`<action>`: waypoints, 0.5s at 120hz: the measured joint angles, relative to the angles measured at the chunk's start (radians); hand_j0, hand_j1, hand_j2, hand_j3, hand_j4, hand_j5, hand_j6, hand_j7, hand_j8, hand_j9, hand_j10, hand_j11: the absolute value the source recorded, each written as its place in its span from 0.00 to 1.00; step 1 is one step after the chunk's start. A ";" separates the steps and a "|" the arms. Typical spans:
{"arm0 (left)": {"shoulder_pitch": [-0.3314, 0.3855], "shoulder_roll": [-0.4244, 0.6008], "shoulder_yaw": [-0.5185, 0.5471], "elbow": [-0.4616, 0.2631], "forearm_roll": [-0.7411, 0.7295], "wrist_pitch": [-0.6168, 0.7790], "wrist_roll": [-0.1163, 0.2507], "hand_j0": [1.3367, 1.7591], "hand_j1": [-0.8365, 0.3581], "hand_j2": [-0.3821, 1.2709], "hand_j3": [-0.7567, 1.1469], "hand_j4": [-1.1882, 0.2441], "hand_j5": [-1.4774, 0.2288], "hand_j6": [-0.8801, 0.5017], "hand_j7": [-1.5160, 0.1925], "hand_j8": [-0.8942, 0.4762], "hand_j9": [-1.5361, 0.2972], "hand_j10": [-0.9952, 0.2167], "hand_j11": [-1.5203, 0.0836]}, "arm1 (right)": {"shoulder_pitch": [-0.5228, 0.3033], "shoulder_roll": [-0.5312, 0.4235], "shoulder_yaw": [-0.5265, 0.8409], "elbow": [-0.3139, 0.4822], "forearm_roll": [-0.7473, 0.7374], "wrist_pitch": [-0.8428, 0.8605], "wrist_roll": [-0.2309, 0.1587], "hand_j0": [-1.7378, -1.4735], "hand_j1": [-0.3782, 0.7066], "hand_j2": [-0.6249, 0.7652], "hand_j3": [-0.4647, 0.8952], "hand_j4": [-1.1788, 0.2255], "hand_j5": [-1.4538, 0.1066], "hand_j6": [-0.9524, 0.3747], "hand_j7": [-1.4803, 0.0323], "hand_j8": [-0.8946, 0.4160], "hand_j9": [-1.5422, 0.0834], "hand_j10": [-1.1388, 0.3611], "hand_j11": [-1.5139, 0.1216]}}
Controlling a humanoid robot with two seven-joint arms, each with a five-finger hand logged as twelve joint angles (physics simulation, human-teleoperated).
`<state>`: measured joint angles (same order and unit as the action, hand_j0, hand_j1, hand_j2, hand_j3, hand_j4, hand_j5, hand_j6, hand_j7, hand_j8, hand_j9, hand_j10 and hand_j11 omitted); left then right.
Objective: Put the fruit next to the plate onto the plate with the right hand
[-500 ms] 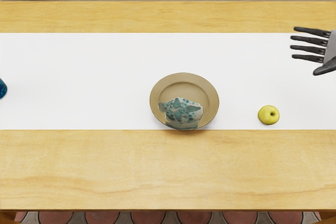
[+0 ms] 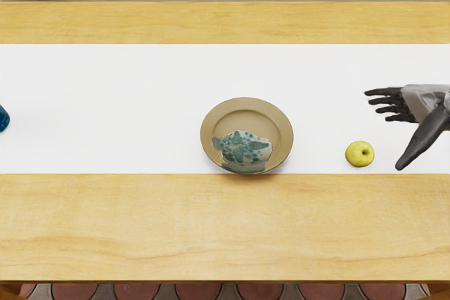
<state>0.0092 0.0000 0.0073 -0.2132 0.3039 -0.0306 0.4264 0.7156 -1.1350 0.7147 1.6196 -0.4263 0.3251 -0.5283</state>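
Note:
A small yellow-green apple (image 2: pixel 359 153) lies on the white runner, to the right of the plate. The plate (image 2: pixel 247 135) is a shiny gold dish with a mottled teal and white object lying in its bowl. My right hand (image 2: pixel 399 121) comes in from the right edge, just right of and slightly above the apple. Its dark fingers (image 2: pixel 383 102) are spread and point left, while the thumb (image 2: pixel 416 144) angles down toward the table. The hand holds nothing and does not touch the apple.
A white runner (image 2: pixel 140 103) crosses the wooden table (image 2: pixel 211 223) from left to right. A blue object (image 2: pixel 3 118) peeks in at the left edge. The left arm does not show.
The right hand has come down and to the left, from the upper right edge toward the apple. The apple and the plate have not moved.

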 joint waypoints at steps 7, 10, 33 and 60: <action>0.000 0.000 0.000 0.000 0.000 0.000 0.000 0.76 0.99 0.23 0.40 0.83 0.87 0.64 0.89 0.65 0.84 0.82 0.95 | 0.003 0.012 -0.021 0.048 -0.076 -0.125 -0.033 0.30 0.05 0.45 0.34 0.82 0.91 0.70 0.96 0.66 0.93 0.74 0.90; 0.000 0.000 0.000 0.000 0.000 0.000 0.000 0.76 0.99 0.23 0.40 0.83 0.87 0.64 0.89 0.65 0.84 0.82 0.95 | 0.005 0.032 -0.028 0.060 -0.124 -0.161 -0.043 0.30 0.05 0.45 0.34 0.82 0.91 0.70 0.96 0.66 0.93 0.74 0.90; 0.000 0.000 0.000 0.000 0.000 0.000 0.000 0.76 0.99 0.23 0.40 0.83 0.87 0.64 0.89 0.65 0.84 0.82 0.95 | 0.023 0.208 -0.119 0.084 -0.447 -0.407 -0.076 0.30 0.06 0.45 0.34 0.82 0.91 0.69 0.95 0.66 0.93 0.74 0.90; 0.000 0.000 0.000 0.000 0.000 0.000 0.000 0.76 0.99 0.23 0.40 0.83 0.87 0.64 0.89 0.65 0.84 0.82 0.95 | 0.013 0.314 -0.269 0.063 -0.595 -0.686 -0.082 0.30 0.06 0.45 0.34 0.82 0.91 0.69 0.95 0.66 0.93 0.74 0.90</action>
<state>0.0092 0.0000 0.0074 -0.2132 0.3038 -0.0307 0.4264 0.7289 -0.8206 0.4455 1.6824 -1.0211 -0.3606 -0.6102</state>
